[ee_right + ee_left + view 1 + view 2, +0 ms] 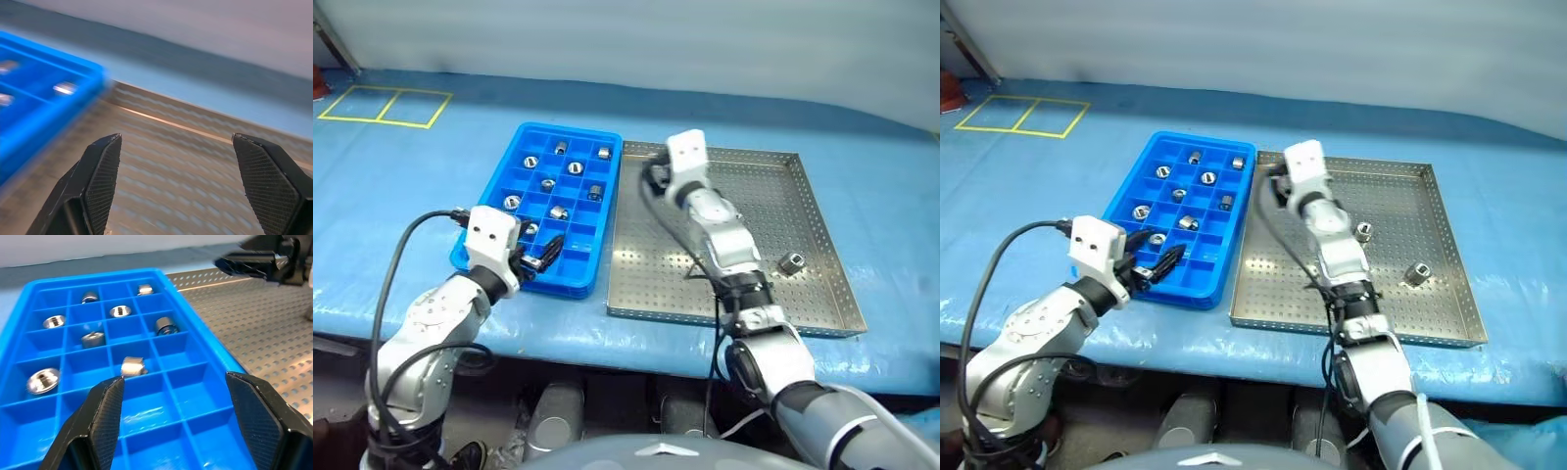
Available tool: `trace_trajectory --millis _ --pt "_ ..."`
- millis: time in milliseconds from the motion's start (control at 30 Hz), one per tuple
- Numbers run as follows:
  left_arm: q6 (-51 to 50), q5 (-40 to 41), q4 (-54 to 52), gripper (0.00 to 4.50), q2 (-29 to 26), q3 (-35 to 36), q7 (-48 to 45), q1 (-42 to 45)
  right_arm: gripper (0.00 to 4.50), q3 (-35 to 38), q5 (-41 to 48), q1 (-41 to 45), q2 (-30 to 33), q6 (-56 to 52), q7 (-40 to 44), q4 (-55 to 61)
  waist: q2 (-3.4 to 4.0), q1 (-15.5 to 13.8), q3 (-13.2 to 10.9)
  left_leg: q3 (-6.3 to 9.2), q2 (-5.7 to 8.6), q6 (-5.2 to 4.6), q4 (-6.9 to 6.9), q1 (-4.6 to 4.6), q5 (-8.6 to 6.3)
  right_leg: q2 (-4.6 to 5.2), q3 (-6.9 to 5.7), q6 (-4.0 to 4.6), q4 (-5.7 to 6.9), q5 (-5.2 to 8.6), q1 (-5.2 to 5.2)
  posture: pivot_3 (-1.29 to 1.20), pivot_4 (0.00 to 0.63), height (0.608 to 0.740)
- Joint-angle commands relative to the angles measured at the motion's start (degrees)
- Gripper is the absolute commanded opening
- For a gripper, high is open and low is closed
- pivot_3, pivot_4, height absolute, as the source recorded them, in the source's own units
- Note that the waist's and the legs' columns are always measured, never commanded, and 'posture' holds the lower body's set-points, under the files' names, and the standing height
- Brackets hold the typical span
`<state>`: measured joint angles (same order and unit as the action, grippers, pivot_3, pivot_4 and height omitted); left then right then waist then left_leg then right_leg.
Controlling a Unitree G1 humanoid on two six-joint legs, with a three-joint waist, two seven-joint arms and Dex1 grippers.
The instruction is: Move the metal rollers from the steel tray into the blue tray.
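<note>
Left eye view: blue tray [499, 186] at centre left, several metal rollers [574, 167] in its compartments; steel tray [822, 245] touching its right side, with one roller visible, near the right rim. Left gripper [173, 404] over the blue tray's near end, fingers spread, empty. Right gripper [176, 171] over the steel tray's upper left, fingers apart, empty.
</note>
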<state>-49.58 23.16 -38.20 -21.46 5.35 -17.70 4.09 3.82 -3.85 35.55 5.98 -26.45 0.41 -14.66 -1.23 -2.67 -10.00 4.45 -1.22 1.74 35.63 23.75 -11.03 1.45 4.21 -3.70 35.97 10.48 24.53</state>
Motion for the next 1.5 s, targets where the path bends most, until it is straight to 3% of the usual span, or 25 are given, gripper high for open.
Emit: trace_trajectory --millis 33,167,333,1033,1133,1267,1500 --pt "2.8 0.6 2.5 3.62 0.8 -2.1 -1.6 4.0 3.80 2.6 -1.4 -3.0 1.0 -4.8 -4.6 6.6 0.04 1.2 0.0 -0.01 0.00 0.00 0.01 -0.01 0.00 -0.01 0.01 0.00 0.01 0.00 0.00 0.06 0.150 0.740" --pt "4.6 -0.8 7.0 3.62 0.5 -4.9 -3.0 8.3 3.80 4.2 -0.2 -5.8 1.0 -7.4 -5.3 7.9 0.09 4.7 0.0 -0.08 -0.04 -0.03 0.01 -0.11 0.01 -0.05 0.11 -0.05 0.06 -0.05 -0.02 0.03 0.150 0.740" --pt "5.6 -1.0 8.4 3.62 0.5 -5.9 -3.5 9.6 3.80 6.0 1.4 -6.3 0.3 -7.1 -5.6 6.2 0.09 6.4 0.0 -0.07 -0.05 -0.04 0.00 -0.12 0.01 -0.07 0.12 -0.08 0.07 -0.07 -0.04 0.03 0.150 0.740" --pt "5.2 -1.8 7.1 3.62 -1.2 -4.5 -2.2 6.5 3.80 4.0 4.9 -5.1 -0.6 -7.0 -3.2 6.8 0.09 5.8 0.0 -0.05 -0.04 -0.05 0.04 -0.09 0.01 -0.07 0.13 -0.10 0.06 -0.07 -0.05 0.07 0.150 0.740" --pt "5.1 -1.7 7.1 3.62 -2.3 -3.3 -2.6 6.4 3.80 1.8 8.8 -6.3 -1.6 -10.2 2.6 11.5 0.10 6.0 0.0 -0.05 -0.04 -0.04 0.03 -0.09 0.01 -0.08 0.13 -0.10 0.06 -0.07 -0.04 0.07 0.150 0.740" --pt "4.2 -3.1 8.4 3.62 -4.5 -2.4 -2.0 7.0 3.80 -9.6 15.7 -12.8 -1.3 -19.8 14.4 25.8 0.10 6.1 0.0 0.02 -0.10 -0.05 -0.04 -0.10 0.01 -0.15 0.09 -0.07 0.07 -0.05 -0.02 0.07 0.150 0.740" --pt "3.1 -3.6 8.7 3.62 -3.6 -4.1 -0.7 6.5 3.80 -14.2 15.8 -18.4 -0.2 -23.3 15.0 30.2 0.09 4.7 0.0 0.03 -0.06 -0.04 0.13 -0.06 0.00 -0.08 0.05 -0.07 0.05 -0.04 -0.07 0.07 0.150 0.740"
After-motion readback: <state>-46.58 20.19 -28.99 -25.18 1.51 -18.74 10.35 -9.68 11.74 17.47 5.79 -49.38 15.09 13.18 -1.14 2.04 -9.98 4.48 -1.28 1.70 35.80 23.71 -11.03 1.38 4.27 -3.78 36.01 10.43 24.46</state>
